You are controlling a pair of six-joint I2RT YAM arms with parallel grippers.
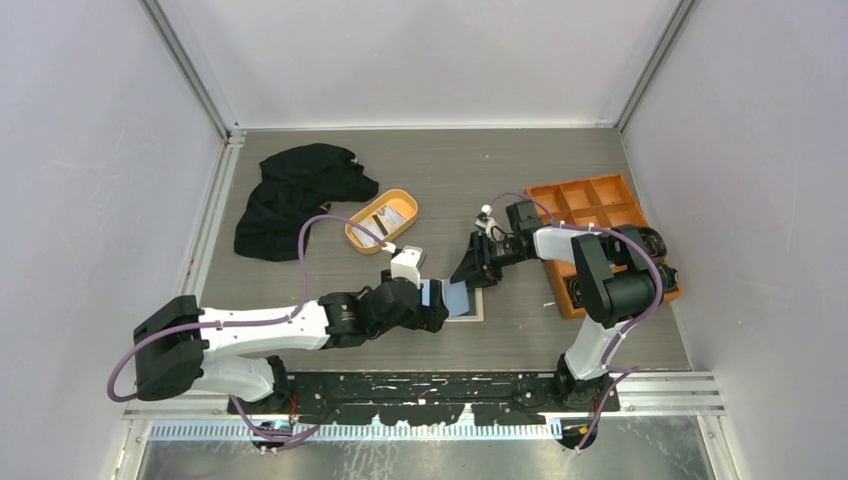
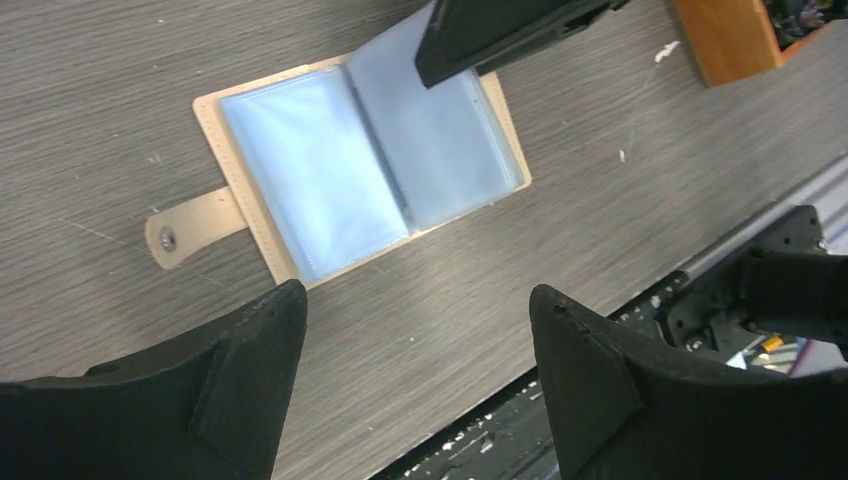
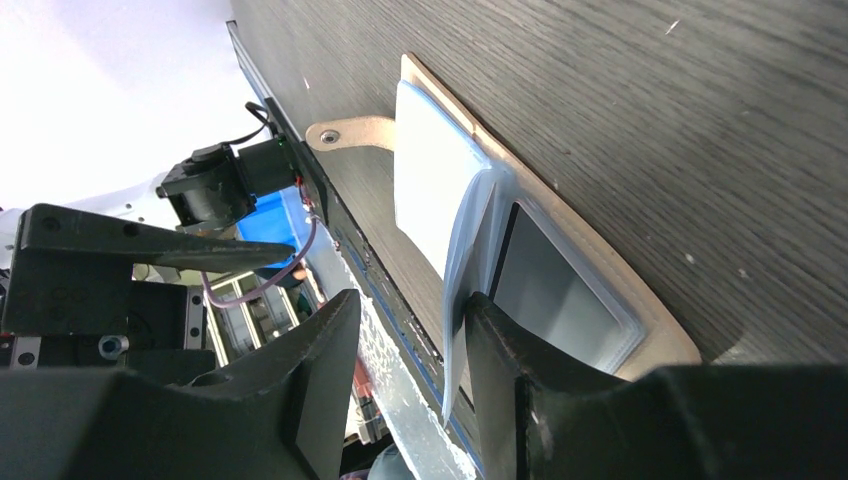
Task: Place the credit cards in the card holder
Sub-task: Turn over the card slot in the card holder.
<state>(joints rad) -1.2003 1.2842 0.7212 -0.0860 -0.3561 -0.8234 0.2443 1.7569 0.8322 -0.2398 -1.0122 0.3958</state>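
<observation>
L gripper (image 2: 417, 295) hovering released and empty, just left of the open card holder (image 2: 330, 170) at near-centre table; R gripper (image 3: 412, 305) jaws parted, one finger tucking under a clear sleeve; credit cards (image 1: 390, 218) lying in orange oval tray (image 1: 352, 237), far-left of holder; L arm nearer.

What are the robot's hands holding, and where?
Nothing is gripped. The left end effector hangs open above the wallet. The right end effector, jaws apart, just rests one finger against a clear page.
</observation>
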